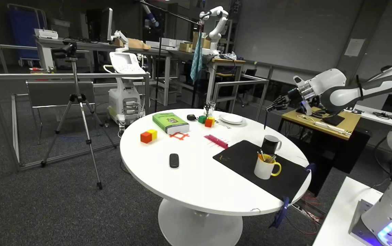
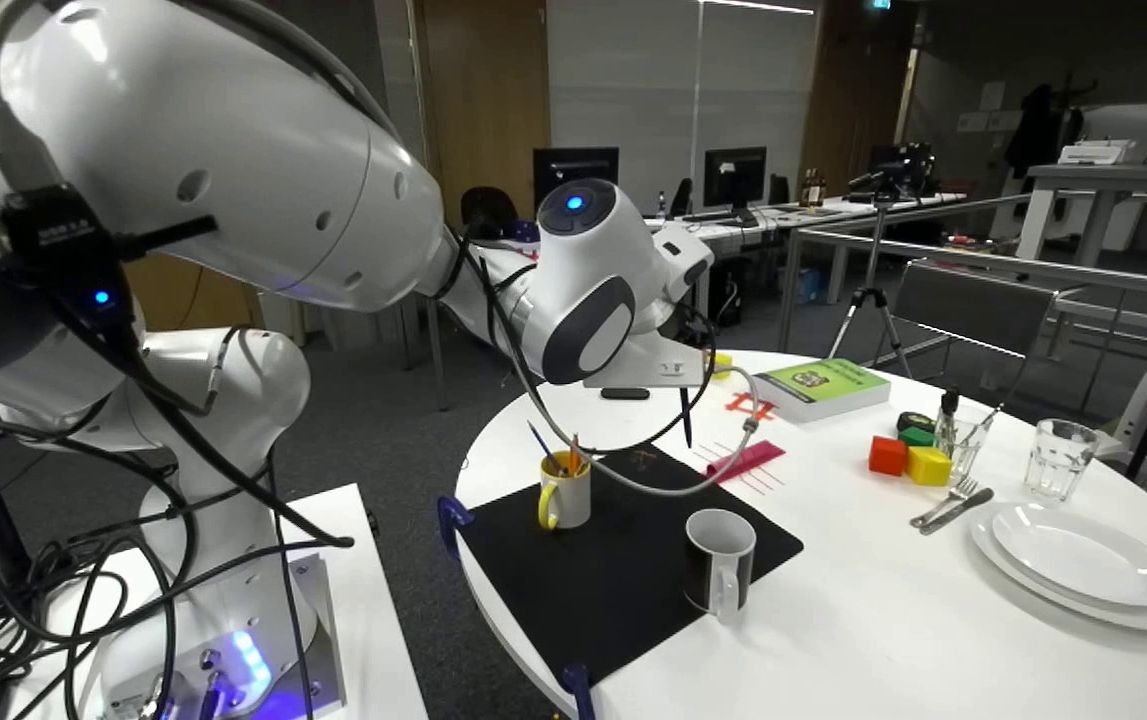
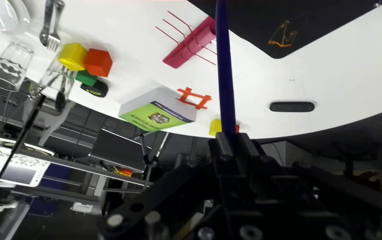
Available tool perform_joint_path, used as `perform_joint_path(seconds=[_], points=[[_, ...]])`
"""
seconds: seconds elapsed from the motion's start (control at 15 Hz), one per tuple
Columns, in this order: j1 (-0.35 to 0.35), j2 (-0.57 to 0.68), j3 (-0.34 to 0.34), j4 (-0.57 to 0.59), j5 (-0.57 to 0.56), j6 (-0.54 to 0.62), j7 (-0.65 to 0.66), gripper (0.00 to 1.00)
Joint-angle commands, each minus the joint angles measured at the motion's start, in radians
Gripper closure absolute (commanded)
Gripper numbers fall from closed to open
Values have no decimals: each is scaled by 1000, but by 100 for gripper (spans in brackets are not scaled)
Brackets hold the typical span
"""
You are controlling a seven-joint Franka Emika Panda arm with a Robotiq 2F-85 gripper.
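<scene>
One pen (image 3: 225, 73), pinched by its upper end in my gripper (image 3: 234, 141), pointing down, is best kept steady, clear of the black mug (image 1: 269, 145).

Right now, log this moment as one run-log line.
Claw: shut on dark blue stick | pose: pointing down, above white table | yellow-handled mug: upright on black mat | green book: flat on white table

In an exterior view, a round white table (image 1: 199, 191) fills mid-frame. A thin black rectangular mat (image 1: 240, 159) lies lower right of centre; left of centre are a thick green-covered book (image 1: 171, 123), a red cube (image 1: 146, 137) beside a yellow cube (image 1: 152, 133), and an oblong black object (image 1: 174, 160). Just right of centre sit 2 stacked white plates (image 1: 231, 118).
</scene>
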Motion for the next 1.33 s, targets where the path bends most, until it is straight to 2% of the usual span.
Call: perform_joint_path(seconds=[0.0,0.27,0.67,0.93,1.27], points=[[-13,-96,55,-60,58,-6,-97,97],[14,-180,80,-97,122,-69,-181,97],[42,-269,97,-97,317,-264,-365,97],[29,-274,115,-78,469,-413,-465,97],[25,-226,95,-50,545,-515,-530,97]])
